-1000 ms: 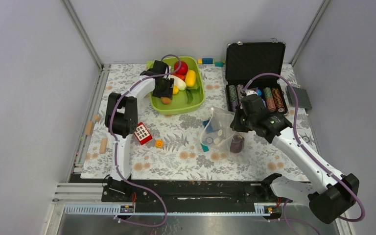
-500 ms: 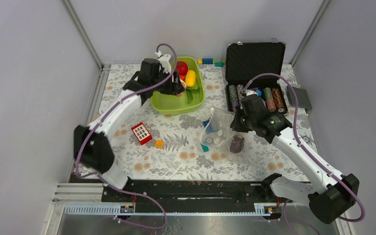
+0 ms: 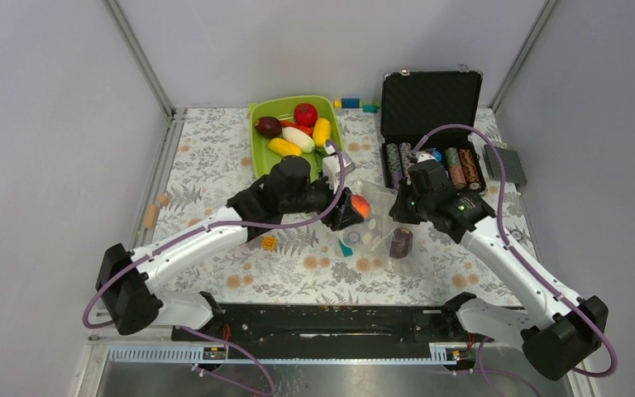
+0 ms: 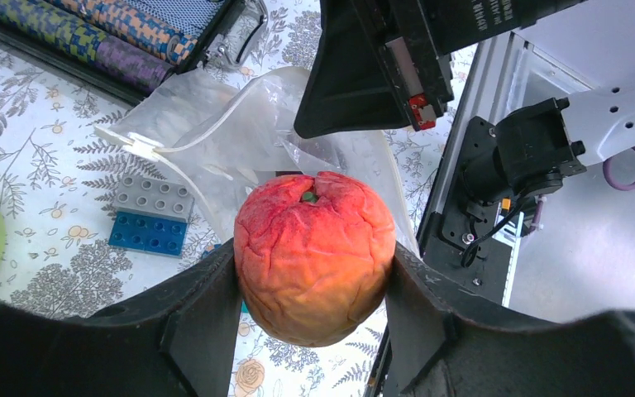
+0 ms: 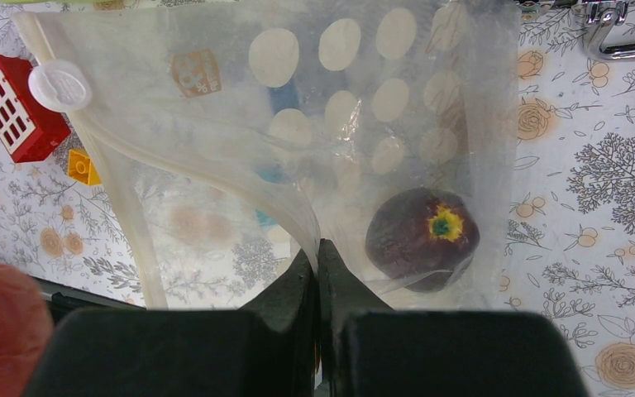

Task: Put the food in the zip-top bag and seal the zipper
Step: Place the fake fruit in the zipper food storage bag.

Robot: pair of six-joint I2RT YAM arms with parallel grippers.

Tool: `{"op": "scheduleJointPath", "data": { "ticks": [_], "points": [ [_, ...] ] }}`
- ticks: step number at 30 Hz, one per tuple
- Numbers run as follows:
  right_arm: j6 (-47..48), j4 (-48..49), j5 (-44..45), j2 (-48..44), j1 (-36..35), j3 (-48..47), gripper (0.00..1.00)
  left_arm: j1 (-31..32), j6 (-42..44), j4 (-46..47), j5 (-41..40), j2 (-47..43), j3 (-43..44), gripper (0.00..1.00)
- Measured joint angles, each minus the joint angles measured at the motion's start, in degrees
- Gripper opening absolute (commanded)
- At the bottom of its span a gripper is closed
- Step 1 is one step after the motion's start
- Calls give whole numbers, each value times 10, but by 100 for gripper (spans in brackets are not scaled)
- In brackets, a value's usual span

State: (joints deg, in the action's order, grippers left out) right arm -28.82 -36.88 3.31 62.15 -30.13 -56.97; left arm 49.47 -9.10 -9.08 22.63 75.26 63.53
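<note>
Left gripper is clasping one orange-red fruit; right gripper is pinching one bag, one maroon fruit inside, I think.

Bag is clear soft plastic, crinkly and a bit cloudy, with a thicker milky zipper strip. The peach looks matt and wrinkly, while the maroon fruit is smoother with a slight sheen. Tray at the table's far edge is glossy green plastic. Table cover is a matt floral print. Case at the far right corner is matt black, with 2 shiny metal latches. Red block is glossy plastic.
</note>
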Motion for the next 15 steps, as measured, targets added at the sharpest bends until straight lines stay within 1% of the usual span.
{"op": "scheduleJointPath", "data": {
  "ticks": [2, 4, 6, 8, 10, 11, 12, 13, 15],
  "points": [
    [-1, 2, -6, -1, 2, 1, 0, 5, -4, 4, 0, 8, -3, 28],
    [-2, 4, -13, -2, 2, 3, 0, 10, -10, 19, -2, 24, -2, 36],
    [-3, 4, -16, -2, 3, 4, 0, 15, -15, 28, -2, 44, -1, 42],
    [-4, 4, -20, -2, 3, 4, 0, 21, -19, 29, -3, 64, 4, 51],
    [-5, 5, -23, -2, 3, 4, 0, 28, -19, 27, -6, 81, 10, 58],
    [-6, 5, -25, -2, 3, 5, 0, 31, -19, 26, -9, 87, 13, 71],
    [-6, 6, -25, -3, 4, 6, 0, 34, -20, 22, -13, 94, 19, 88],
    [-6, 6, -25, -3, 4, 6, 0, 36, -17, 19, -17, 97, 23, 97],
    [-6, 6, -25, -6, 5, 6, 0, 41, -20, 16, -24, 101, 31, 99]
  ]
}}
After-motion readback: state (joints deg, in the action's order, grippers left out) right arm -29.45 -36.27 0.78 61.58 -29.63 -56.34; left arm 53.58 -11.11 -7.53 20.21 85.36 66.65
